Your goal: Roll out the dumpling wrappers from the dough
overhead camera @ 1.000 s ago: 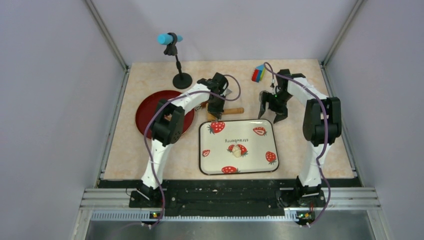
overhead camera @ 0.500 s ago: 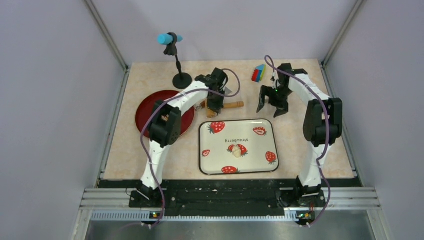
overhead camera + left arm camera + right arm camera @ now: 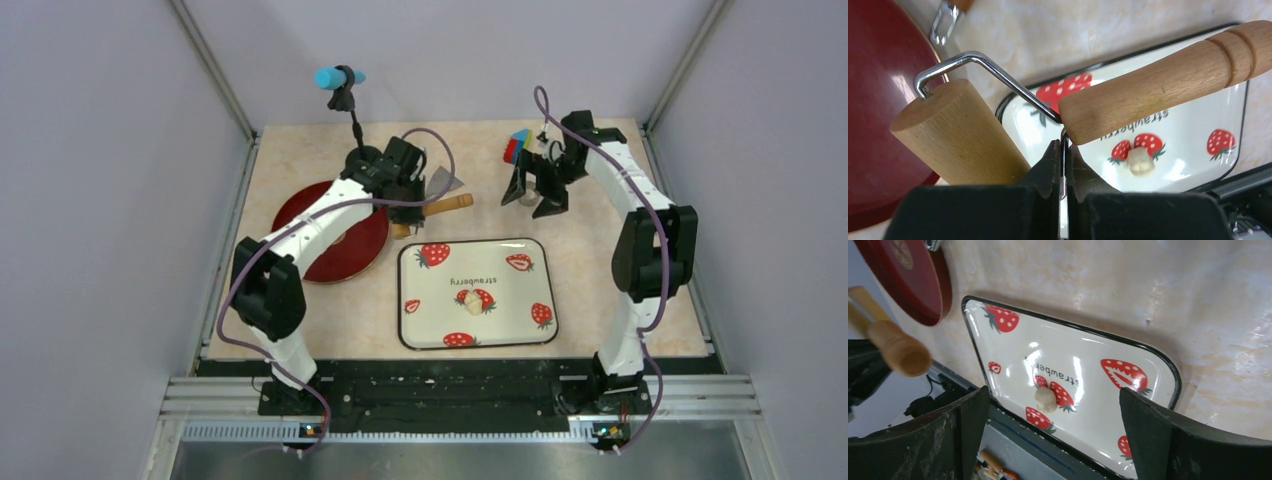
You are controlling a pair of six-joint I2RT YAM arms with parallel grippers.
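Observation:
The dough [image 3: 472, 303] is a small pale lump lying on the strawberry-print tray [image 3: 535, 262]. My left gripper [image 3: 407, 200] hangs behind the tray's far left corner, shut on the rolling pin [image 3: 445, 205]. In the left wrist view its fingers [image 3: 1050, 160] pinch the pin's metal wire between the wooden roller [image 3: 953, 135] and the handle [image 3: 1168, 82], with the dough [image 3: 1139, 161] below. My right gripper [image 3: 533, 195] hovers open behind the tray's far right corner. Between its wide fingers [image 3: 965, 430] the dough [image 3: 1045, 399] shows on the tray [image 3: 1173, 375]. No dumpling wrappers are in view.
A red plate [image 3: 335, 240] lies left of the tray, partly under the left arm. A microphone stand [image 3: 362, 158] is at the back left, a coloured block [image 3: 516, 147] at the back right, and a grey metal tool [image 3: 445, 182] just behind the rolling pin.
The left arm has swung left and back, carrying the rolling pin with it. The right gripper has moved towards the back of the table and opened wider.

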